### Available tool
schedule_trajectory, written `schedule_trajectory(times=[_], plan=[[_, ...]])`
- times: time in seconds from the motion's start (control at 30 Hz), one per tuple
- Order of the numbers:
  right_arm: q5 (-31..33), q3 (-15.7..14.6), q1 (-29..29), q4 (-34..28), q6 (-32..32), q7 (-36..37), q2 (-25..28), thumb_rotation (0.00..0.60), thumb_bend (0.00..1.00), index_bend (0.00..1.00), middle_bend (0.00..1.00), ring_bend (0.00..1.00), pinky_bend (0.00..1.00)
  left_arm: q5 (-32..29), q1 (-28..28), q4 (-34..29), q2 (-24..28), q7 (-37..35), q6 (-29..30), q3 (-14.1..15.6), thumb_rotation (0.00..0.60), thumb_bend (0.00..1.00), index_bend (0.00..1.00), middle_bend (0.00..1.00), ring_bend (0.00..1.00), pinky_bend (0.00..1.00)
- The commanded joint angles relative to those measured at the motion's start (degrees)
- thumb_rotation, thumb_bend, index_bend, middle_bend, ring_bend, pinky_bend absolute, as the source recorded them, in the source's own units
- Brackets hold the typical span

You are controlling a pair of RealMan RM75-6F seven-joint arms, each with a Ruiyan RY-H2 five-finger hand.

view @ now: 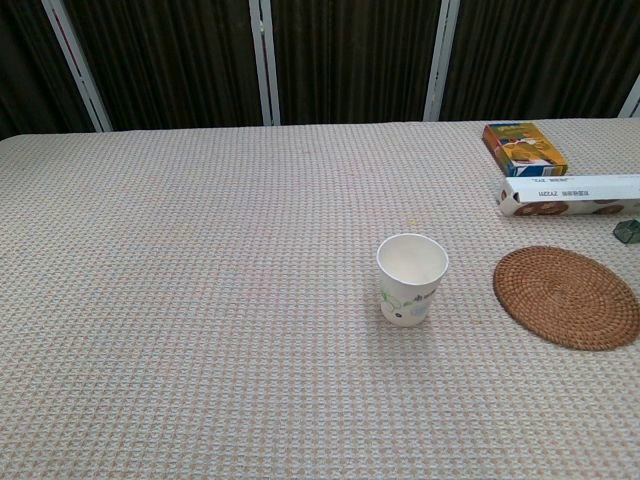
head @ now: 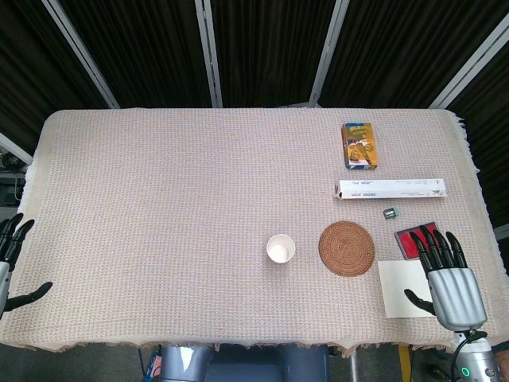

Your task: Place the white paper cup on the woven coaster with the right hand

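Observation:
The white paper cup (head: pixel 281 248) (view: pixel 411 279) stands upright on the tablecloth, just left of the round woven coaster (head: pixel 347 248) (view: pixel 566 296), with a small gap between them. My right hand (head: pixel 448 278) hovers open at the near right corner, fingers spread, to the right of the coaster and apart from it. My left hand (head: pixel 11 263) is at the far left table edge, open and only partly in the head view. Neither hand shows in the chest view.
A colourful small box (head: pixel 359 145) (view: pixel 523 148) and a long white box (head: pixel 391 189) (view: pixel 570 194) lie behind the coaster. A small dark clip (head: pixel 390 212), a red-and-black pad (head: pixel 417 239) and a cream card (head: pixel 406 289) lie near my right hand.

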Motion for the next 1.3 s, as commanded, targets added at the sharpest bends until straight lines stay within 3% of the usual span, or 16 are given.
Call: schedule_trajectory(times=[0.03, 0.33, 0.63, 0.73, 0.97, 1.3], plan=[[0.1, 0.1, 0.0, 0.0, -0.1, 0.0, 0.0, 0.6, 0.0, 0.0, 0.0, 0.0, 0.0, 0.0, 0.0, 0.0, 0.0, 0.1, -0.1, 0.0, 0.6, 0.0, 0.0, 0.0, 0.0, 0.0], [0.4, -0.3, 1.7, 0.3, -3.6, 0.0, -0.4, 0.6, 0.0, 0.0, 0.0, 0.0, 0.0, -1.0, -0.4, 0.2, -0.3, 0.7, -0.9, -0.3, 0.6, 0.0, 0.0, 0.0, 0.0, 0.0], [0.9, 1.9, 13.7, -3.1, -21.7, -3.8, -2.6, 0.6, 0.0, 0.0, 0.05, 0.02, 0.04, -5.9, -2.9, 1.0, -1.7, 3.3, -4.4, -2.5, 0.6, 0.0, 0.0, 0.0, 0.0, 0.0], [4.0, 4.1, 18.6, -4.7, -28.6, -4.6, -4.5, 0.6, 0.0, 0.0, 0.1, 0.07, 0.08, -8.6, -3.8, 1.5, -2.6, 5.1, -5.9, -3.4, 0.6, 0.0, 0.0, 0.0, 0.0, 0.0], [13.5, 8.2, 26.5, -3.4, -37.8, -11.1, -10.5, 0.6, 0.06, 0.0, 0.13, 0.13, 0.16, -13.0, -5.2, 2.3, -4.0, 8.0, -7.9, -4.6, 0.6, 0.0, 0.0, 0.0, 0.0, 0.0], [24.2, 9.6, 31.6, -0.2, -38.8, -21.7, -18.0, 0.6, 0.11, 0.0, 0.13, 0.13, 0.21, -15.4, -5.6, 2.5, -4.6, 9.3, -8.3, -5.0, 0.6, 0.0, 0.0, 0.0, 0.0, 0.0]])
